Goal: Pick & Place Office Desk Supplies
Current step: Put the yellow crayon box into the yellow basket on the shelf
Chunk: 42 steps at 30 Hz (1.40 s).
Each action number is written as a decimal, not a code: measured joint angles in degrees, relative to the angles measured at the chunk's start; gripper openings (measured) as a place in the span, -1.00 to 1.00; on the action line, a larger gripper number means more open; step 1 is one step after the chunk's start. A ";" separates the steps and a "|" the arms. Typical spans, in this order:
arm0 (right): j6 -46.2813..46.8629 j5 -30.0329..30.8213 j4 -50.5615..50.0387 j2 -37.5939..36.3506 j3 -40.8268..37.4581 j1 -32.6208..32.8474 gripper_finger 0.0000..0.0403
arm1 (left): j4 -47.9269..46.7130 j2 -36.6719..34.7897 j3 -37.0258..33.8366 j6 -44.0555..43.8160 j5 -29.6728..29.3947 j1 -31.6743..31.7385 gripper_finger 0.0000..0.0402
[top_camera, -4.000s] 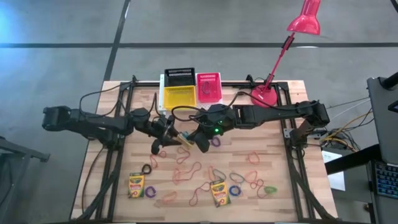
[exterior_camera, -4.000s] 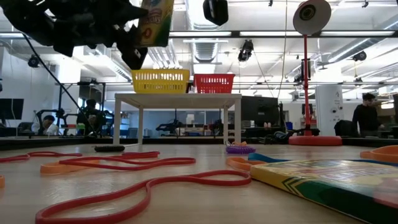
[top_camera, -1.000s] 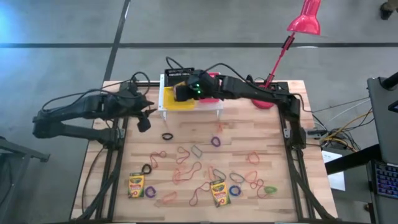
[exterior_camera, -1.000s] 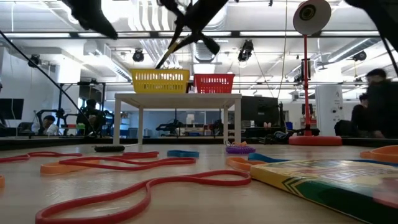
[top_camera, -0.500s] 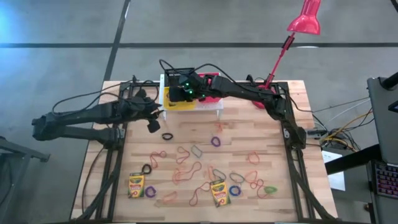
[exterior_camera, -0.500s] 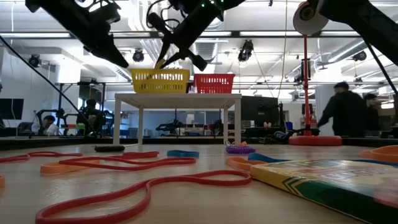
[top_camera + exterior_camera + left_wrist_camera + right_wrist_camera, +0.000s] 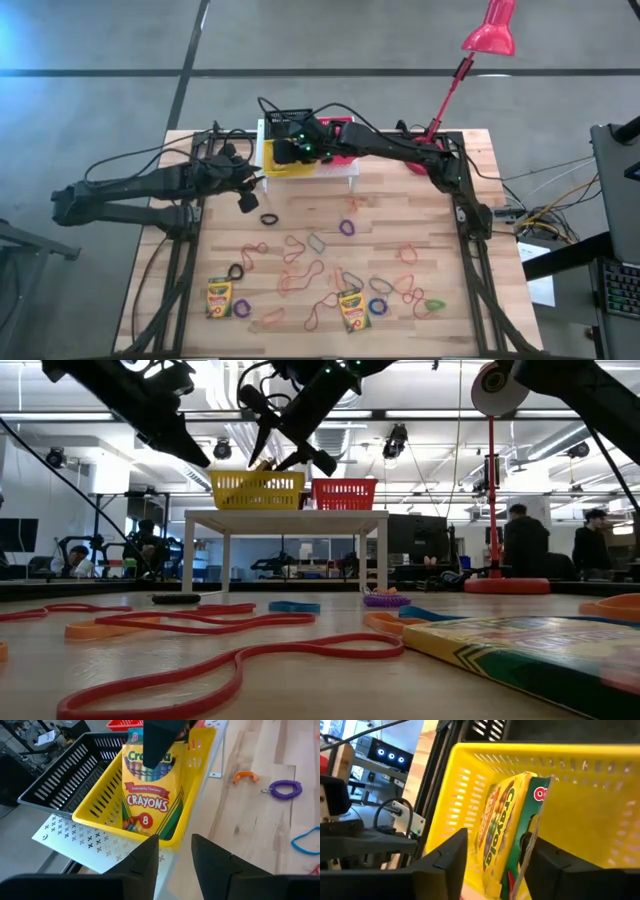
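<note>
My right gripper (image 7: 283, 150) reaches over the yellow mesh basket (image 7: 292, 168) and is letting go of a yellow-and-green crayon box (image 7: 147, 795). The basket stands on the white perforated stand (image 7: 340, 173), beside a black basket (image 7: 290, 118) and a red one (image 7: 345, 493). My left gripper (image 7: 246, 202) hovers in front of the stand, its fingers slightly apart and empty. Two more crayon boxes (image 7: 219, 297) (image 7: 351, 310) lie flat near the table's near edge. Several rubber-band loops (image 7: 300, 275) are strewn on the wood. My right gripper has the crayon box near its top end (image 7: 134, 757) between its two opening fingers, one at each broad face (image 7: 502, 845). The fingers come from above, slanting down into the basket. The box stands nearly upright, a little tilted, with its lower end (image 7: 145, 827) inside the yellow basket.
The red desk lamp's base (image 7: 425, 155) stands at the far right of the table, and its head hangs beyond the far edge. A purple coil (image 7: 286, 789) and an orange band (image 7: 246, 776) lie in front of the stand. People move in the room behind (image 7: 520, 545).
My right gripper has moved toward the table's far edge and down, lowering the crayon box into the yellow basket, then kept still. My left gripper has moved toward the table's far edge and slightly toward its left edge, nearer the stand.
</note>
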 joint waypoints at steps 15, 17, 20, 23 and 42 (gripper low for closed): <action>-12.50 4.41 -6.49 -9.76 -0.05 -0.44 -0.19 | -10.66 0.00 10.79 -0.88 2.42 -0.09 -0.41; -17.69 4.76 -7.15 -12.26 0.00 -0.20 -0.21 | -14.67 0.00 13.48 -2.38 2.67 -0.20 -0.41; -26.90 4.82 -10.70 -16.00 0.00 1.45 -0.23 | -21.98 0.01 17.64 -5.78 4.75 -1.26 -0.41; -34.23 4.74 -18.09 -19.52 -0.09 4.65 -0.25 | -29.90 0.02 20.77 -11.06 8.78 -4.67 -0.41; -41.71 21.04 -29.39 -32.59 -23.90 22.98 -0.28 | -33.83 6.32 5.63 -94.87 21.70 -64.57 -0.42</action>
